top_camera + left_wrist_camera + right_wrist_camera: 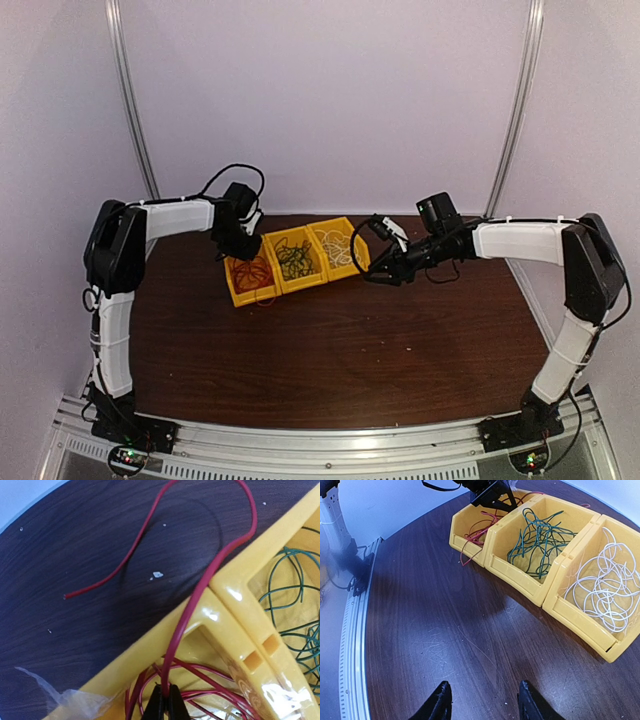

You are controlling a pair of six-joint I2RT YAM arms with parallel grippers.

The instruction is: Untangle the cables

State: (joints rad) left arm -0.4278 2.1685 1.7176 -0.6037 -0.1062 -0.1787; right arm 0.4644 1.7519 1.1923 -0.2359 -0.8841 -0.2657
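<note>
Three yellow bins [300, 287] stand side by side, touching, in a slightly slanted row at the far centre of the table [340, 350]. In the right wrist view the row runs from the upper middle to the right edge of the frame. The first bin [465, 547] contains the red cables [479, 532], the middle bin [515, 577] contains the dark green cables [537, 542], and the third bin [575, 625] contains the white cables [605, 587]. Each colour lies as a loose, looped tangle in its own compartment. The left gripper [167, 692] is inside the first bin, at the bottom centre of the left wrist view, with its jaws closed on a single red cable [192, 610]. This strand rises from the gripper, crosses the bin wall and arcs to the upper right of the frame. A red run then descends from the top edge to a free tip over the table at left centre. The right gripper [484, 685] hangs above bare table near the third bin, at the bottom centre of the right wrist view. Its jaws stand partly apart with nothing between them. A scrap of clear plastic film [55, 695] lies at the lower left of the left wrist view, beside the first bin.
</note>
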